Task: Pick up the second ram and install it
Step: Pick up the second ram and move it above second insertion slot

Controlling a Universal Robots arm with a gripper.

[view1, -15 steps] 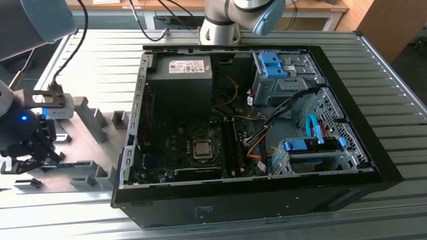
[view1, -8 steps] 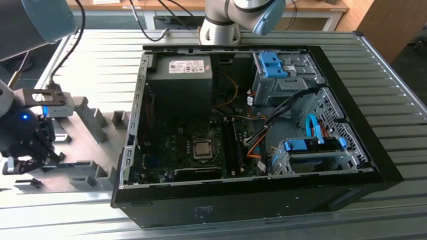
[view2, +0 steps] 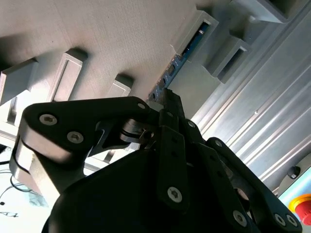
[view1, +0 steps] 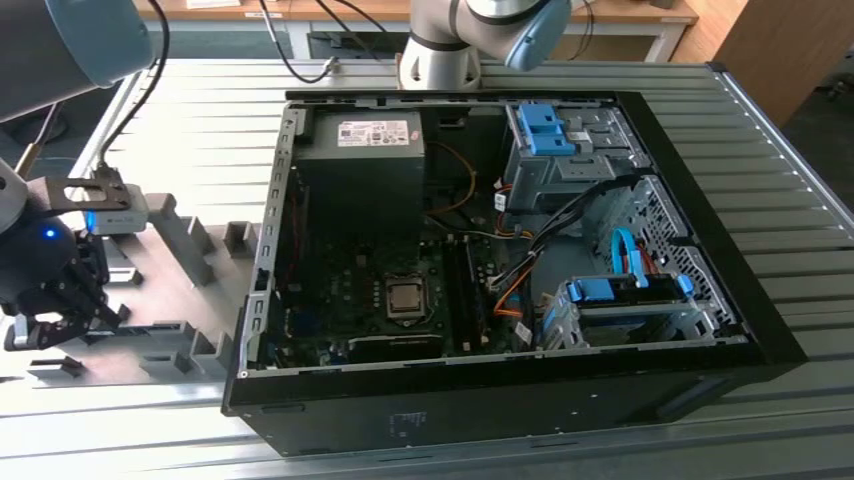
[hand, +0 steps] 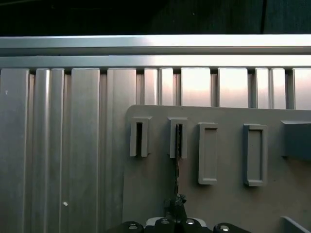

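Gripper (view1: 60,318) at 9 o'clock from computer case (view1: 747,335) in exterior view, over grey holder block (view1: 174,262); pinched shut on second ram (view2: 182,59) (hand: 178,167); ram on edge, far end in holder slot.

The exterior view stands off the arm, high up, and looks down at a slant on the ribbed table (view1: 774,130), the open computer case (view1: 467,410) and the arm's base beyond it. It is far enough back to take in the whole case. At the exterior view's left it catches the gripper (view1: 60,310) over the grey holder block (view1: 174,250).

The first wrist view faces squarely onto the holder block (hand: 228,204) and the table (hand: 73,145) from a short way off, past the gripper (hand: 176,204).

The second wrist view sits close behind the gripper (view2: 167,94) and looks along its black links at a slant.

Both wrist views share the holder block (view2: 121,39) and the memory stick (view2: 181,58) (hand: 178,160) in its slot.
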